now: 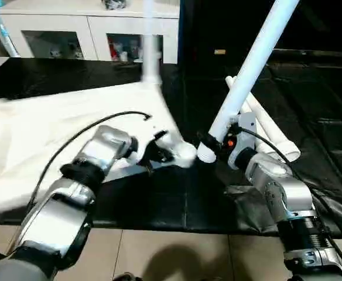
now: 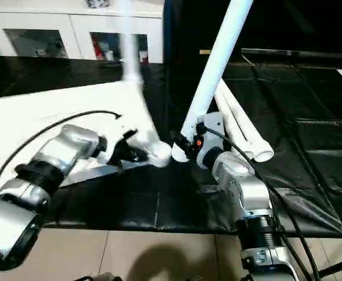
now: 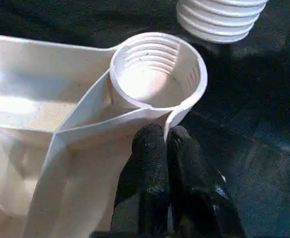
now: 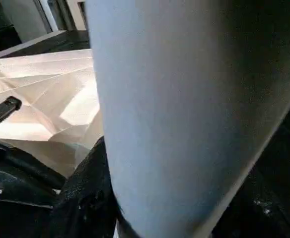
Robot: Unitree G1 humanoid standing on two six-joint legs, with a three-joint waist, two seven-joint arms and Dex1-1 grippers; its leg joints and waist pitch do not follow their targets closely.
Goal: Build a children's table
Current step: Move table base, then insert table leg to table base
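A white glass-door cabinet (image 1: 89, 35) stands along the upper left of the frame. A black mat (image 1: 311, 117) covers the work table, with beige tiles (image 1: 177, 254) along the bottom edge.

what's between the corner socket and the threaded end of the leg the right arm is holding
Nothing but bare black mat. In the left wrist view a dark gap separates the corner socket from the threaded end of the leg gripped by the right end effector.

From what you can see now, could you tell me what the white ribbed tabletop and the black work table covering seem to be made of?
White ribbed tabletop: likely moulded plastic, smooth with a slight sheen; thin ribs and a threaded round socket.
Black work table covering: probably glossy plastic sheeting; it wrinkles and glints.
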